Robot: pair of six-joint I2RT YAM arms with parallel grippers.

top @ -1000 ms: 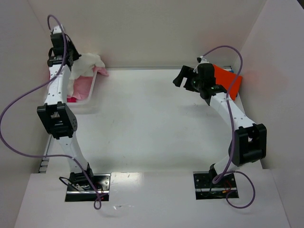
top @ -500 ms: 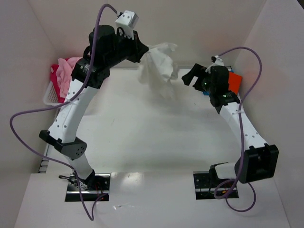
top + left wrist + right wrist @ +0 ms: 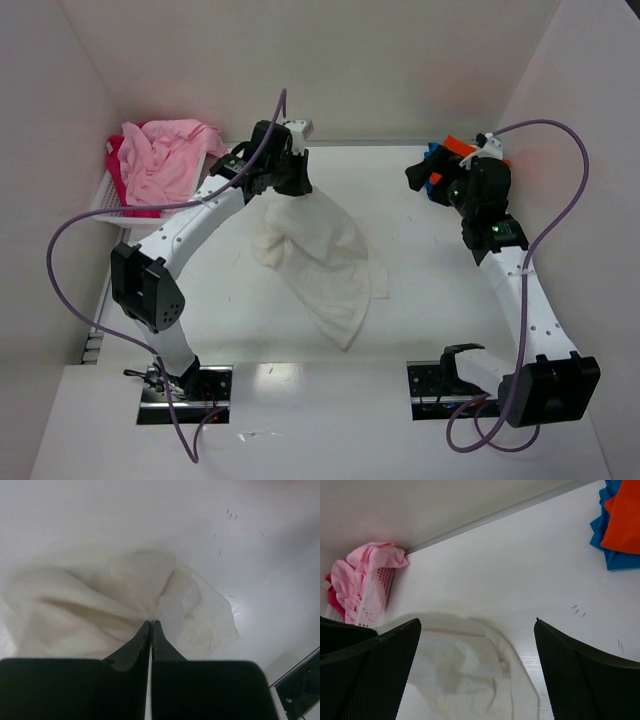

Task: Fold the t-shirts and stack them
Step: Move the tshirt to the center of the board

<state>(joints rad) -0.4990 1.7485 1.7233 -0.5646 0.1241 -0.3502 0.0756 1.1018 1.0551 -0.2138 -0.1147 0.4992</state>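
Note:
A cream-white t-shirt (image 3: 322, 262) lies crumpled on the middle of the table, its upper end lifted. My left gripper (image 3: 296, 186) is shut on that raised end; in the left wrist view the closed fingertips (image 3: 151, 623) pinch the cloth (image 3: 95, 600). My right gripper (image 3: 424, 180) hovers open and empty at the back right, looking down on the cream shirt (image 3: 465, 675) between its fingers (image 3: 477, 621). A light pink t-shirt (image 3: 165, 152) and a red-magenta one (image 3: 117, 165) fill the basket. An orange t-shirt (image 3: 453, 147) lies on a blue one (image 3: 432, 153) behind the right gripper.
The white slotted basket (image 3: 104, 203) stands at the back left against the side wall, also seen in the right wrist view (image 3: 375, 597). White walls close in the table on the left, back and right. Purple cables loop off both arms.
My left arm has swung from the basket to the table's middle, carrying the cream-white shirt and lowering it so that it drapes on the surface. The right gripper has drawn back to the right.

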